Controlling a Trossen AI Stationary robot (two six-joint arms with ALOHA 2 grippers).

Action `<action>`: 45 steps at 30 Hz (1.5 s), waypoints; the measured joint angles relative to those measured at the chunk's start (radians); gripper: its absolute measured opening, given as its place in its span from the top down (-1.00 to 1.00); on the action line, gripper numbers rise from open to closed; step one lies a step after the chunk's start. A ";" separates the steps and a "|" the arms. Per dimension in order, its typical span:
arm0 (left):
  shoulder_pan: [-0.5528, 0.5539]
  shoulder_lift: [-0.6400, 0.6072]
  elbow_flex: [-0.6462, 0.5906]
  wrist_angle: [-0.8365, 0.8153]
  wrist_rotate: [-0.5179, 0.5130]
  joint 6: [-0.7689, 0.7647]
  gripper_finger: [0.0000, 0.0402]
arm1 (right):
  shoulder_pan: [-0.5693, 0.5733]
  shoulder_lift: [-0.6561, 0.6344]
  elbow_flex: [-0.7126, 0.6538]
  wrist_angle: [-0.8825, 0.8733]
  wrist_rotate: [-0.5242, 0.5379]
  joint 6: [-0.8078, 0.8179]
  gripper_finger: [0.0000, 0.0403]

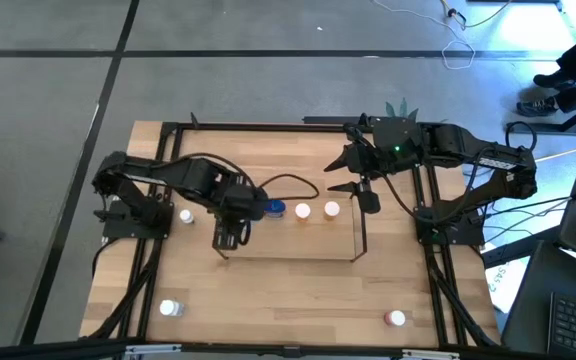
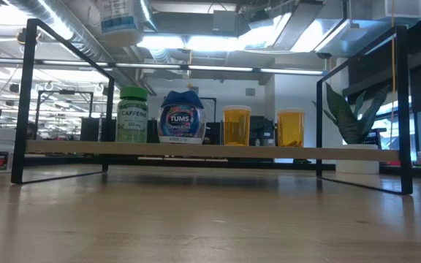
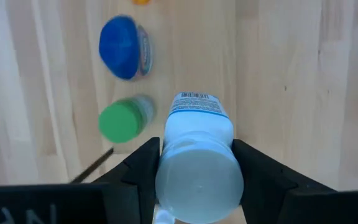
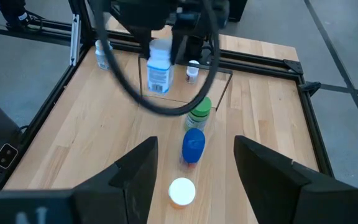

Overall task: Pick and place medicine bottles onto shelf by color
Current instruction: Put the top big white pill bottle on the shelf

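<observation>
My left gripper [image 1: 233,233] hangs over the left end of the shelf [image 1: 358,240], shut on a white-capped bottle with a blue-and-white label [image 3: 197,168]. The bottle also shows in the right wrist view [image 4: 159,68] and at the top of the low view [image 2: 120,18]. On the shelf board stand a green-capped bottle [image 2: 132,115], a blue-capped bottle [image 2: 181,117] and two orange bottles with white caps [image 2: 237,126] [image 2: 291,128]. My right gripper [image 4: 194,168] is open and empty above the shelf's far right end. My left gripper pinches the bottle at its white cap [image 3: 166,163], one finger [image 3: 143,165] on each side. The fingers come from above, pointing down. The bottle hangs upright below them [image 4: 159,78], lifted clear above the shelf board.
A white-capped bottle [image 1: 185,215] stands on the table left of the shelf. Another [image 1: 171,308] stands near the front left and a white-capped one [image 1: 396,318] with a reddish body near the front right. A potted plant [image 2: 353,117] stands behind the shelf's right end. A black frame [image 1: 168,135] edges the table.
</observation>
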 joint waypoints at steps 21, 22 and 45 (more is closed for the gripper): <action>-0.012 -0.006 -0.334 0.304 0.082 -0.006 0.22 | 0.000 0.000 0.000 0.000 0.000 0.000 -0.06; -0.012 -0.006 -0.349 0.319 0.084 -0.010 0.22 | 0.000 0.000 0.000 0.000 0.000 0.000 -0.06; 0.038 -0.006 -0.535 0.437 0.081 -0.053 0.22 | 0.000 0.000 0.000 0.000 0.000 0.000 -0.06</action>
